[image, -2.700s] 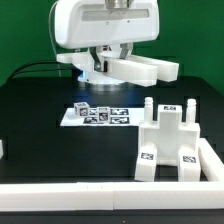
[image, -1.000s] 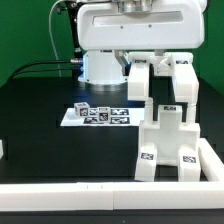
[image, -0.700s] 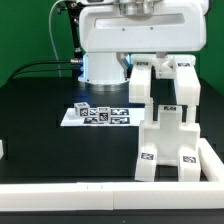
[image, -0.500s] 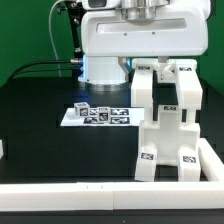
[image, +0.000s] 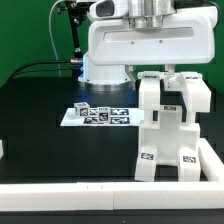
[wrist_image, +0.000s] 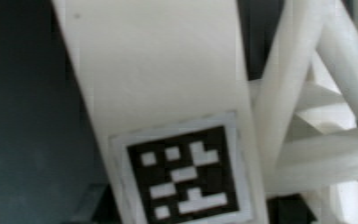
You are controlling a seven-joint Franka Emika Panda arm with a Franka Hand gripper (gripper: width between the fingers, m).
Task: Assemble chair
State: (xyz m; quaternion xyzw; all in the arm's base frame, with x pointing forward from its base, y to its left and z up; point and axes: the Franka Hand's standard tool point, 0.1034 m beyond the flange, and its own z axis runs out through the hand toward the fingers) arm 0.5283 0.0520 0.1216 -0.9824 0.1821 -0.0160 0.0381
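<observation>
**Side piece comes down over the chair base**

The chair base point(image: 166, 150) sits in the lower right of the exterior view. It is a blocky white stepped form on the black table point(image: 50, 150), tucked against the white rail point(image: 100, 190) along the bottom edge. Black-and-white tags show on its front faces, two low and one higher up.

Above it hangs the held piece point(image: 150, 97), two level white bars with a gap between them. The bars' near ends now overlap the top of the base, though contact is hard to judge.

Half a second ago those bars were higher and further toward the exterior view's left; a few seconds back the piece lay away behind the marker board point(image: 100, 114).

The arm fills the top of the frame, wrist pointing straight down. The gripper point(image: 172, 75) is pinching the held piece from above, fingers mostly hidden.

In the wrist view, a tagged white panel point(wrist_image: 158, 80) fills the frame, slanted white bars beside it.
</observation>
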